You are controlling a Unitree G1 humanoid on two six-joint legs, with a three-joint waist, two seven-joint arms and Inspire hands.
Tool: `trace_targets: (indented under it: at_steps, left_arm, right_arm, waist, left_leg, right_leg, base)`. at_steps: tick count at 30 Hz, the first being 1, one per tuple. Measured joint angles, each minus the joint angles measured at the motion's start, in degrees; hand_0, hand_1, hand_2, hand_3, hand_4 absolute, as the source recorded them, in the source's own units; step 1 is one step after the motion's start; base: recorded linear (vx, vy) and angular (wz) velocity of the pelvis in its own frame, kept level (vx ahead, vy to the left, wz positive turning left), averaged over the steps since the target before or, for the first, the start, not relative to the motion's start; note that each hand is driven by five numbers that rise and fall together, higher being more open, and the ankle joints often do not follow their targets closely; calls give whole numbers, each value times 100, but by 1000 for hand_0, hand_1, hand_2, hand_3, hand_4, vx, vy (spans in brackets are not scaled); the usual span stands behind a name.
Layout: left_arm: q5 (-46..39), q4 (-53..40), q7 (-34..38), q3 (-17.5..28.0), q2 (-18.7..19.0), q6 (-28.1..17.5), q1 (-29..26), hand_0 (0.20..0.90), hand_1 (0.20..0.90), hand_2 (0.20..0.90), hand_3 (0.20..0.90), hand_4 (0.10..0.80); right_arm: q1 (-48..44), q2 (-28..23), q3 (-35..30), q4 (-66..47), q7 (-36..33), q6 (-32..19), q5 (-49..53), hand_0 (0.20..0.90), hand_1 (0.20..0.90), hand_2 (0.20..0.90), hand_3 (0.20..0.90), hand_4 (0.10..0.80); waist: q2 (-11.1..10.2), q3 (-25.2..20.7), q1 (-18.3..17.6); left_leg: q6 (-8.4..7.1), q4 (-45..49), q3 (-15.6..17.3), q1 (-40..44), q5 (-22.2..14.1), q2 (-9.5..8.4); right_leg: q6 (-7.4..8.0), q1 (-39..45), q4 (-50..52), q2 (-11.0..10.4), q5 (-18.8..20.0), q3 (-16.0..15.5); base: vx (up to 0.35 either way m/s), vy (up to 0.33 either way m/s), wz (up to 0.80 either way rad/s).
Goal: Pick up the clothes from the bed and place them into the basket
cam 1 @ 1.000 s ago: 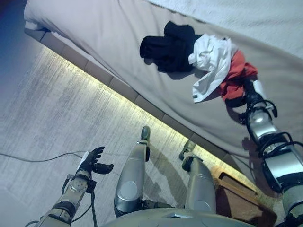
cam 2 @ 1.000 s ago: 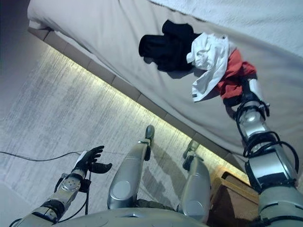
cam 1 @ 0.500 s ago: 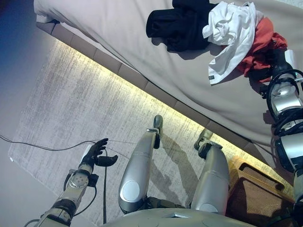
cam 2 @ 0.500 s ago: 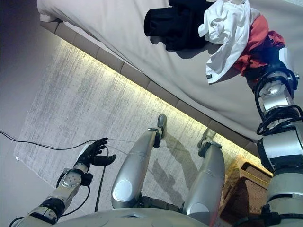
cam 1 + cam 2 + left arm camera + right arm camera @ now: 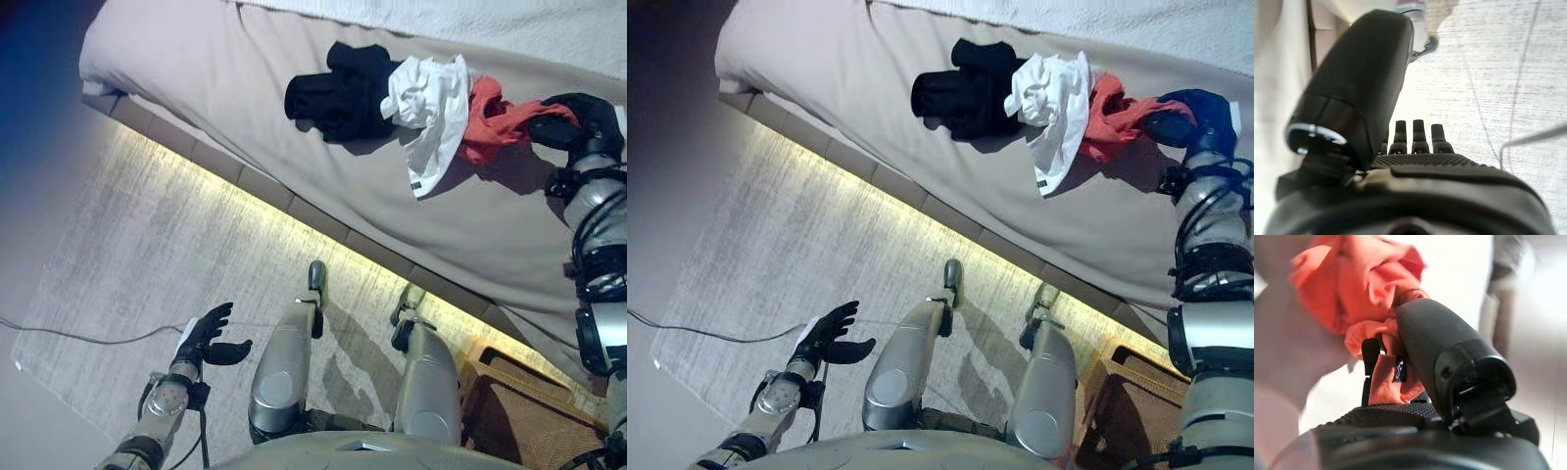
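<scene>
A small heap of clothes lies on the grey bed (image 5: pixel 245 88): a black garment (image 5: pixel 333 93), a white garment (image 5: pixel 426 108) over it, and a red garment (image 5: pixel 490 122) at the right. My right hand (image 5: pixel 580 113) is shut on the red garment's edge and lifts it off the sheet; the right wrist view shows the thumb (image 5: pixel 1444 357) and fingers pinching the red cloth (image 5: pixel 1359 293). My left hand (image 5: pixel 208 338) hangs open low over the rug, away from the bed. A brown wicker basket (image 5: pixel 514 406) stands on the floor at the lower right.
The bed's lit lower edge (image 5: pixel 294 211) runs diagonally across the view. A pale rug (image 5: pixel 147 255) covers the floor at the left. A white blanket (image 5: pixel 470 20) lies along the far side of the bed.
My right hand has risen and pulled the red garment out to the right, stretching it away from the white one. The camera has shifted. The left hand has moved slightly.
</scene>
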Motion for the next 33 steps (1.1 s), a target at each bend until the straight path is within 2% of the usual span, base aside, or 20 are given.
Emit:
trace_targets:
  at_steps: [1,3,5,11,14,20,28,30,31,32,33]
  left_arm:
    - [24,43,20,2,-31,-1,25,900,900,900,900,800]
    - [141,162,129,1,-156,-26,182,900,900,900,900,800]
    - [161,253,281,2,-331,-12,313,900,900,900,900,800]
    - [442,111,543,-8,-554,47,306,900,900,900,900,800]
    - [690,75,714,-21,-580,297,307,900,900,900,900,800]
    - [828,13,833,-7,-580,546,450,900,900,900,900,800]
    - [864,61,830,4,-612,641,550,900,900,900,900,800]
    - [870,156,836,31,-605,674,544,900,900,900,900,800]
    - [839,217,835,77,-597,673,587,900,900,900,900,800]
    - [766,232,850,183,-607,633,618,900,900,900,900,800]
    - [770,231,882,183,-614,633,642,900,900,900,900,800]
  right_arm:
    - [155,82,-140,-134,26,-8,130,300,300,300,200,100]
    - [684,411,-373,-496,83,-177,619,300,300,300,200,100]
    - [1421,1061,-707,-1220,108,-374,1083,300,300,300,200,100]
    - [2497,1936,-791,-2670,64,-503,1666,300,300,300,200,100]
    - [2942,2261,-806,-3284,2,-635,1804,300,300,300,200,100]
    - [3268,2446,-934,-4312,-105,-892,2050,300,300,300,200,100]
    - [3328,2446,-1189,-5421,-349,-1523,2034,300,300,300,200,100]
    - [3290,2507,-1166,-5539,-452,-1624,2019,300,300,300,200,100]
    - [3287,2586,-1152,-5533,-475,-1644,2007,300,300,300,200,100]
    - [3222,2647,-1132,-5527,-523,-1679,1995,300,300,300,200,100]
    - [3137,2653,-1117,-5525,-565,-1751,1978,300,300,300,200,100]
  waist:
    - [-8,-83,-19]
    - [-59,-425,-94]
    - [-95,-724,-247]
    - [-385,-1186,-600]
    - [-544,-1356,-652]
    - [-658,-1685,-778]
    - [-679,-1709,-857]
    - [-853,-1721,-722]
    - [-1028,-1748,-593]
    - [-1159,-1760,-465]
    - [-1163,-1806,-361]
  left_leg:
    - [-8,-65,20,48,57,17]
    - [-20,-280,154,283,378,56]
    - [-12,-642,225,741,516,61]
    - [-49,-1075,357,1445,587,98]
    - [-51,-1213,408,1816,587,131]
    - [-81,-1513,502,2118,606,167]
    - [-104,-1583,536,2353,595,178]
    - [-134,-1257,277,2363,558,94]
    - [-101,-934,-108,2280,523,-29]
    - [-3,-631,-855,2168,241,-233]
    - [-38,-713,-1265,2214,48,-381]
  right_leg:
    - [1,34,-50,20,2,-5]
    - [17,193,-180,45,302,-6]
    - [46,635,-522,187,394,-10]
    - [87,1412,-1314,389,581,20]
    - [87,1838,-1621,453,589,26]
    - [100,2165,-2030,593,671,43]
    - [102,2316,-2088,627,693,169]
    - [102,2237,-2053,568,689,555]
    - [84,2223,-2051,473,697,856]
    - [26,2174,-2051,374,741,1179]
    - [58,2071,-2060,370,769,1506]
  base:
    - [57,-20,-7]
    - [55,-36,-20]
    - [82,-50,-19]
    - [88,-15,-11]
    - [62,-25,-8]
    - [-28,-24,-4]
    - [-4,60,-8]
    - [-19,193,-70]
    - [-38,156,-123]
    - [-53,202,-154]
    - [-80,211,-160]
